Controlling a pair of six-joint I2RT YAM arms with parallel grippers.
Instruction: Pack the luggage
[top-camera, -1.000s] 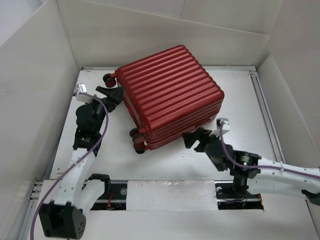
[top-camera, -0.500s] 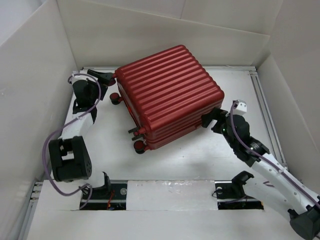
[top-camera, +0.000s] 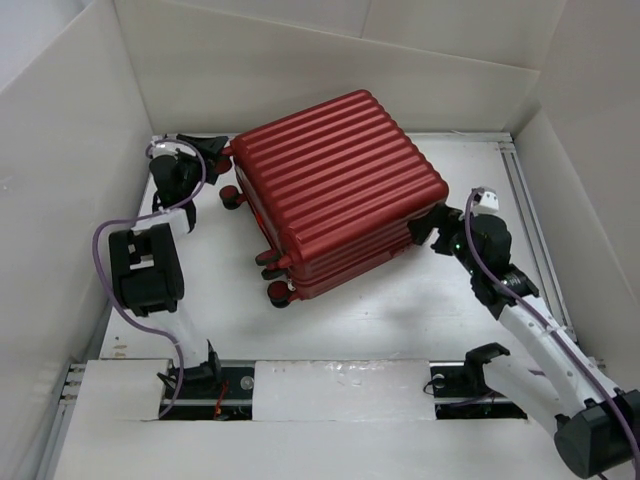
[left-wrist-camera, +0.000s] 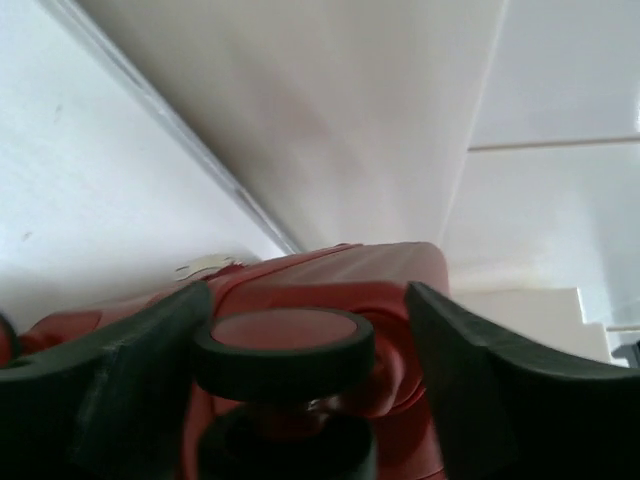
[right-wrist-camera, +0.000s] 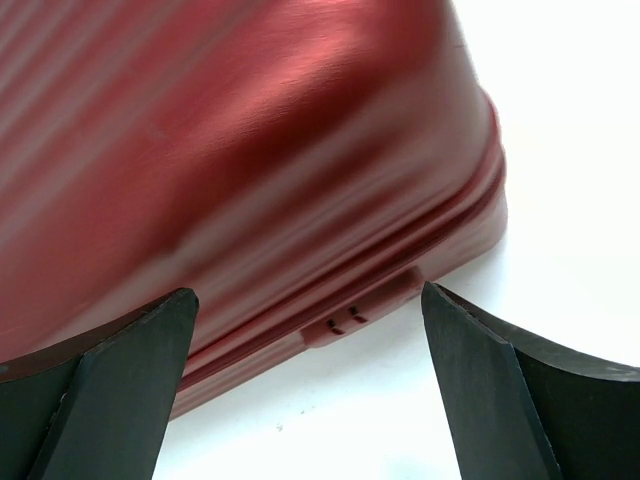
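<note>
Luggage (top-camera: 340, 185) is lying shut. L gripper (top-camera: 218, 150) is straddling the far-left wheel (left-wrist-camera: 283, 340) and R gripper (top-camera: 430, 228) is facing the right corner, both w/ jaws spread, prob. bracing to reposition it.

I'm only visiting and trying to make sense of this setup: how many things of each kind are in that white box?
suitcase, dark red: 1
Robot grippers, black: 2 (left gripper, right gripper)
Total: 3
</note>
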